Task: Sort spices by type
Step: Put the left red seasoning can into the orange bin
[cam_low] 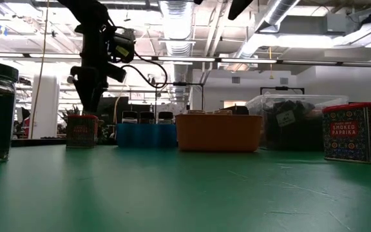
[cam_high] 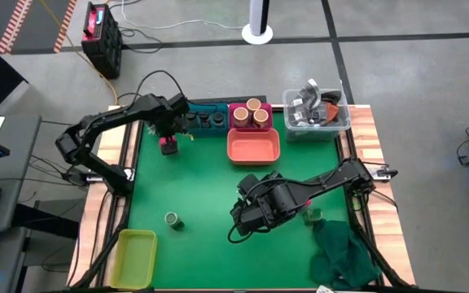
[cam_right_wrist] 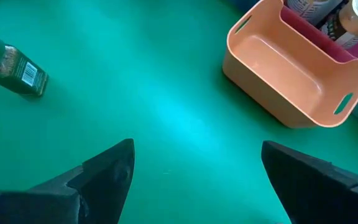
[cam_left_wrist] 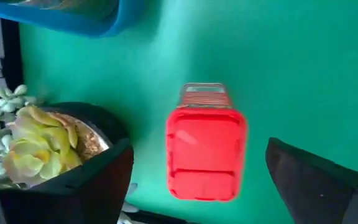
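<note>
A red-pink square box (cam_left_wrist: 207, 149) stands upright on its base on the green mat, near the blue tray (cam_high: 206, 120) that holds dark round jars. My left gripper (cam_left_wrist: 199, 148) hangs open just above the box (cam_high: 168, 146), one finger on each side, with mat showing in both gaps. Tan-topped jars (cam_high: 253, 112) sit in the pink tray. A green-topped jar (cam_high: 173, 220) stands alone on the mat, and another (cam_high: 312, 216) stands by the right arm. My right gripper (cam_right_wrist: 197, 148) is open over bare mat at mid table (cam_high: 247, 213). A smoked paprika tin (cam_low: 355, 132) stands at the right in the low view.
An orange tray (cam_high: 253, 148) lies in front of the pink tray. A clear tub of grey clutter (cam_high: 316, 110) sits at the far right. A yellow tray (cam_high: 135, 256) is at the near left, a green cloth (cam_high: 344, 252) at the near right. A potted succulent (cam_left_wrist: 36, 137) stands beside the box.
</note>
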